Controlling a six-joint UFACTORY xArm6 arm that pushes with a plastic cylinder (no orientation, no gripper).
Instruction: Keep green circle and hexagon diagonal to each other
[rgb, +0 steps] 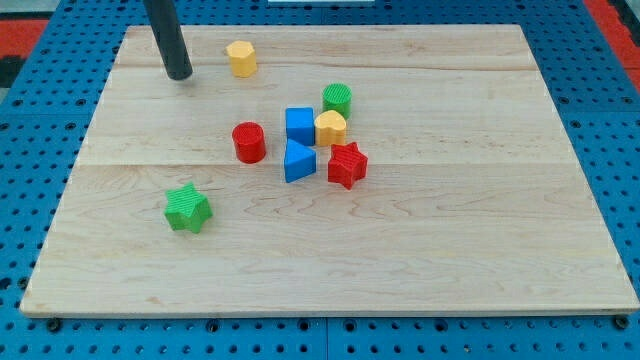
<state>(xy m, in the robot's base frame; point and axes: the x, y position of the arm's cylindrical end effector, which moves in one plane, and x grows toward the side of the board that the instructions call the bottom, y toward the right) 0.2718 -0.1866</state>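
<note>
My tip rests on the bench near the view's top left; the rod's upper part is cut off. There is no gripper. The yellow hexagon sits just to its right. The green circle lies lower right of that, touching a yellow block of unclear shape.

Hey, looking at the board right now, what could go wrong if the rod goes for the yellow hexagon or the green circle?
1. My tip sits just to the view's left of the yellow hexagon, near the board's top edge; a skewed push might slide it off.
2. The green circle touches the yellow heart in a tight cluster with the blue cube, so nudging it would likely drag neighbours along.
</note>
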